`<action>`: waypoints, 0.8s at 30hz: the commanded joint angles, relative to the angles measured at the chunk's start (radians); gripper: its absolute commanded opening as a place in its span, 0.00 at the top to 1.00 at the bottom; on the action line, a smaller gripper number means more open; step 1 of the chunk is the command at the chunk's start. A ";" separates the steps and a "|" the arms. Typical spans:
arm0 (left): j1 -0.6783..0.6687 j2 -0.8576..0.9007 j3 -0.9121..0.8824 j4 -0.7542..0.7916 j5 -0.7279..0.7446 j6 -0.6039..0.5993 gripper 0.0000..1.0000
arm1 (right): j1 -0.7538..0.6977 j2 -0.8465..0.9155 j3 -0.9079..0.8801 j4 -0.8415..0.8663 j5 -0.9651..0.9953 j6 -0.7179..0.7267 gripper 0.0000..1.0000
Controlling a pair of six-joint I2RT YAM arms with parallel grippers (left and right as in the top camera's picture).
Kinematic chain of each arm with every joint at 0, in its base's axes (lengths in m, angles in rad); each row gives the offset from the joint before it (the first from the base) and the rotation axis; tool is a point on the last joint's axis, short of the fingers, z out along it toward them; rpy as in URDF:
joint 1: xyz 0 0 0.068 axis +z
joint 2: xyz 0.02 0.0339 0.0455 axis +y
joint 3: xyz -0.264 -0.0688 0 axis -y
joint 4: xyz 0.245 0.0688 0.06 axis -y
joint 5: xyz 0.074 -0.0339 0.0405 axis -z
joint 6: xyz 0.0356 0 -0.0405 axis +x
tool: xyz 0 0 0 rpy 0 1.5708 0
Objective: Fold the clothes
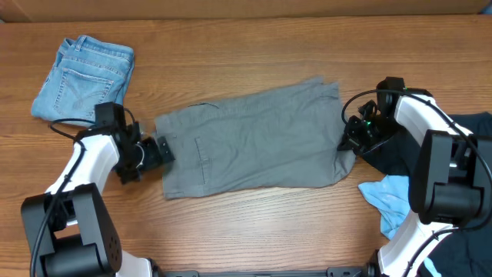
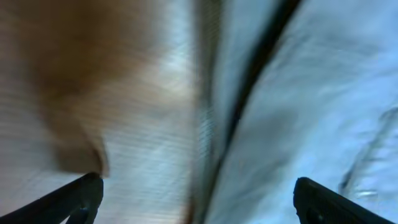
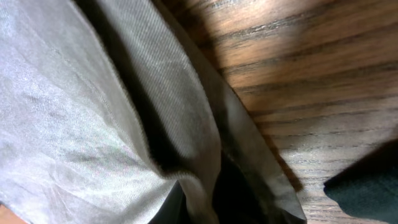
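Observation:
The grey shorts [image 1: 254,138] lie flat across the middle of the wooden table, waistband end to the left. My left gripper [image 1: 161,150] is at their left edge. In the blurred left wrist view its two fingers stand wide apart [image 2: 199,199] over the grey fabric [image 2: 323,93] and its edge. My right gripper [image 1: 350,142] is at the shorts' right end. In the right wrist view the grey fabric [image 3: 74,112] bunches and folds around the dark jaws [image 3: 217,205], which look shut on it.
Folded light-blue jeans [image 1: 84,73] lie at the back left. A dark navy garment [image 1: 469,131] and a light-blue cloth [image 1: 392,196] lie at the right edge, close to my right arm. The navy garment's corner also shows in the right wrist view [image 3: 367,190].

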 commanded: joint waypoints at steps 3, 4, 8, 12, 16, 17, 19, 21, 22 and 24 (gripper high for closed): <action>-0.037 0.092 -0.064 0.082 0.147 0.036 0.00 | 0.005 -0.004 0.019 -0.006 0.016 0.005 0.94; -0.043 0.123 -0.066 0.100 0.158 0.038 0.00 | 0.005 -0.004 0.019 -0.005 0.016 0.005 0.92; -0.069 0.246 -0.066 0.179 0.217 0.037 0.05 | 0.002 -0.010 0.020 -0.002 0.016 0.006 0.73; -0.075 0.318 -0.066 0.197 0.235 0.037 0.25 | -0.010 -0.066 0.020 -0.010 0.020 0.011 0.57; -0.075 0.322 -0.066 0.200 0.235 0.061 0.73 | -0.042 -0.209 0.021 -0.024 0.058 0.084 0.52; -0.075 0.322 -0.066 0.197 0.240 0.077 0.85 | -0.050 -0.267 0.021 -0.025 0.068 0.104 0.51; -0.074 0.321 -0.064 0.184 0.256 0.105 0.96 | -0.058 -0.323 0.021 -0.025 0.069 0.111 0.49; -0.062 0.316 -0.051 0.144 0.258 0.117 0.96 | -0.061 -0.377 0.021 -0.029 0.086 0.119 0.47; -0.055 0.310 -0.044 0.126 0.258 0.125 0.96 | -0.061 -0.391 0.021 -0.031 0.100 0.128 0.46; -0.022 0.287 -0.016 0.071 0.257 0.129 0.96 | -0.063 -0.428 0.021 -0.040 0.160 0.141 0.42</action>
